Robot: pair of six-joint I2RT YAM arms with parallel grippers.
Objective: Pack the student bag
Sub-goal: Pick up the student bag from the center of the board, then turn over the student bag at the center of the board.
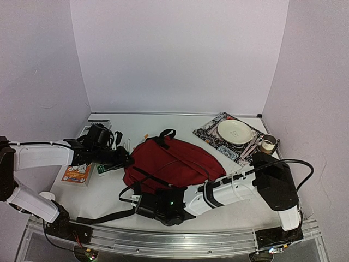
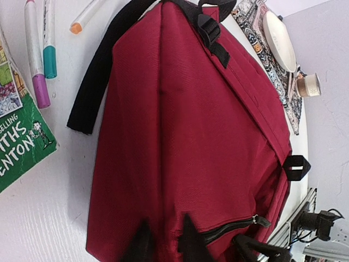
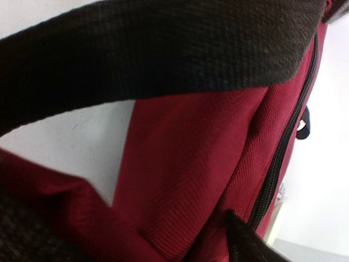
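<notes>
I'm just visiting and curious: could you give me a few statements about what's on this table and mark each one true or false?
1. The red backpack lies around the middle of the table. True.
2. The white plate sits on top of the backpack. False: it rests on a patterned mat at the far right of the table, apart from the bag.
3. Coloured markers lie on the table next to a green book. True.
4. The backpack's straps are bright yellow. False: they are black.
</notes>
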